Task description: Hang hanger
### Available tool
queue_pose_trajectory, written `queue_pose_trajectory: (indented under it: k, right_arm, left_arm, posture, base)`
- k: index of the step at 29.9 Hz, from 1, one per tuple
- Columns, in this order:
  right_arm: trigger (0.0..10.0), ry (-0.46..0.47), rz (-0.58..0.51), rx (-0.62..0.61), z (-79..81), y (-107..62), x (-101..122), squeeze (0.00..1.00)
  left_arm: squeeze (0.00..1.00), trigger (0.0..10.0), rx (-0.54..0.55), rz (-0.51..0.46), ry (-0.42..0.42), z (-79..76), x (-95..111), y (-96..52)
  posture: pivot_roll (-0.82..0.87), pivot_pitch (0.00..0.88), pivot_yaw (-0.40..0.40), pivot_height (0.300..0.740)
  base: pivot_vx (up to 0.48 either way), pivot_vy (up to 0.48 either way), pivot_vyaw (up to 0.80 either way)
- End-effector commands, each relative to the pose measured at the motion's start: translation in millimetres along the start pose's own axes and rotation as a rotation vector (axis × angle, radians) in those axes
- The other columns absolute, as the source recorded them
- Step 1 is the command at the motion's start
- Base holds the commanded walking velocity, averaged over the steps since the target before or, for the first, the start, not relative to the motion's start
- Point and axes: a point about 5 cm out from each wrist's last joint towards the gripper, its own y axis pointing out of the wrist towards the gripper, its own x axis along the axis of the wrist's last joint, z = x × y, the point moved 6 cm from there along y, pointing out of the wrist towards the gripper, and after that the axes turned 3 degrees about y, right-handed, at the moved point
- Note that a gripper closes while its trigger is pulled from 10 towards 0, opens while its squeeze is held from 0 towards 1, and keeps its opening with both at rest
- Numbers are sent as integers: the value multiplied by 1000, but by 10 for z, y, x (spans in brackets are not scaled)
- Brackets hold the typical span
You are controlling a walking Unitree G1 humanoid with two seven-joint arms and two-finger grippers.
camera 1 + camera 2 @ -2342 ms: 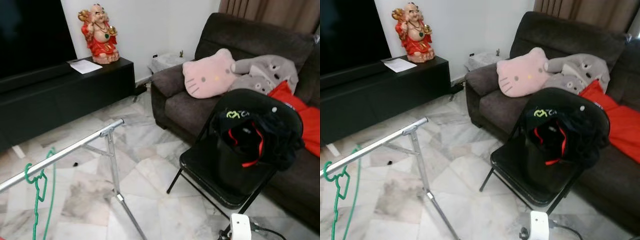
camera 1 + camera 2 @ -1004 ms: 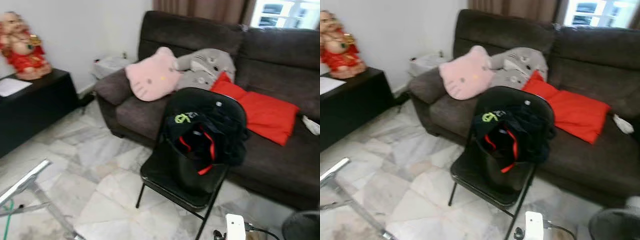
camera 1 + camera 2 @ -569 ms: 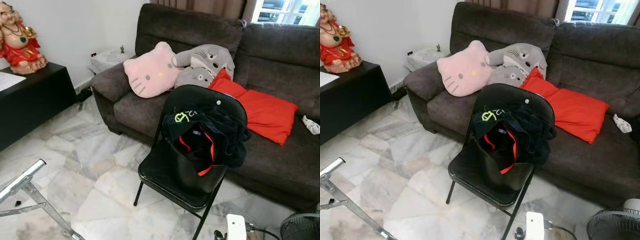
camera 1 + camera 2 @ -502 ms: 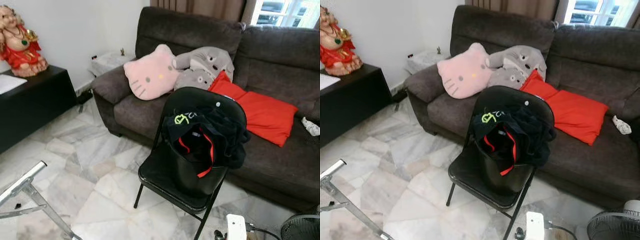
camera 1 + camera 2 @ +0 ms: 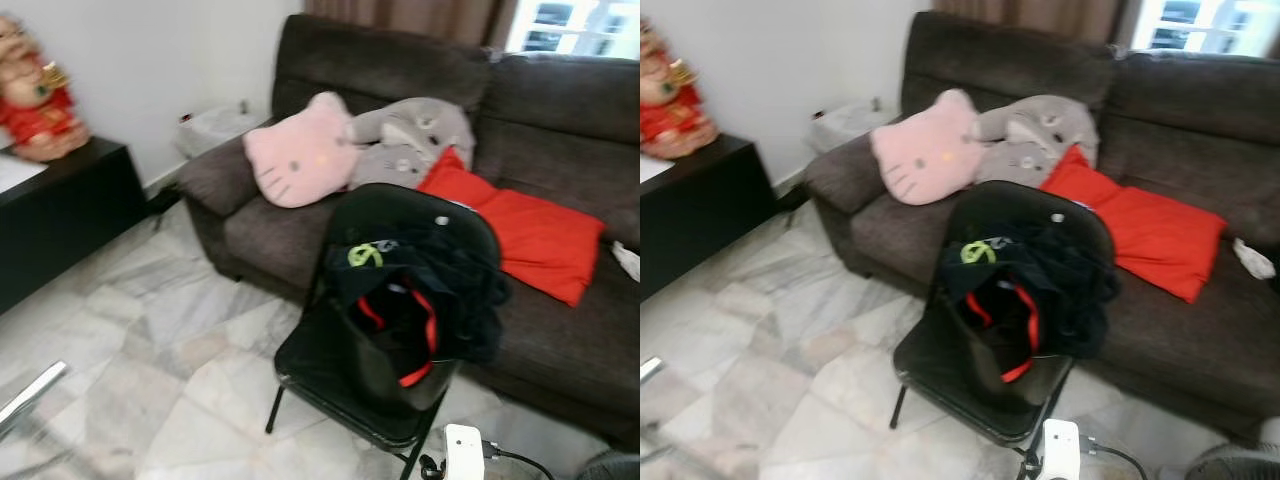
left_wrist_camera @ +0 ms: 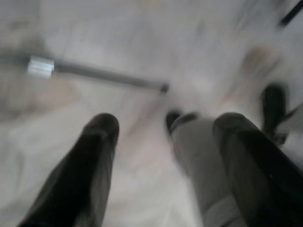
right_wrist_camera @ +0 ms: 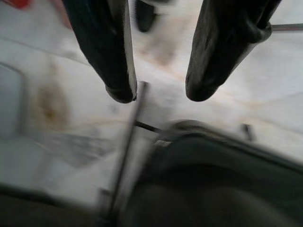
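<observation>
Head view, centre: I see a black folding chair (image 5: 330,360) heaped with dark clothes (image 5: 430,290) before the sofa (image 5: 560,110). I cannot make out a hanger. Left gripper (image 6: 163,125) and right gripper (image 7: 158,92) hang over floor, jaws parted, empty.

Floor (image 5: 150,330): glossy veined marble. Sofa (image 5: 560,110): matt brown cloth. Chair (image 5: 330,370): smooth black seat. Cushions (image 5: 295,155): soft plush.

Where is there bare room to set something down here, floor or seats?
Bare marble floor lies between the black cabinet and the folding chair. Crowded: the chair holds dark clothes; the sofa carries a pink cushion, grey plush and red cushion.
</observation>
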Motion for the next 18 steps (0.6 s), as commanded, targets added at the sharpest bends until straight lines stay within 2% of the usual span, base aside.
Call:
queue_pose_trajectory:
  k: [1,6,18]
  right_arm:
    - [10000,1,-29,30,148,26,124,0]
    - [10000,9,-39,19,135,26,138,0]
    - [10000,151,-175,-19,83,-14,261,0]
  left_arm:
    - [0,10000,6,38,17,51,-139,-30]
    - [0,10000,3,37,15,48,-137,-30]
    - [0,10000,1,52,11,35,-191,-40]
  posture:
    - [7,0,23,740]
    - [6,0,20,740]
    - [-40,10,16,740]
  base:
    - [0,0,0]
    - [0,0,0]
    - [0,0,0]
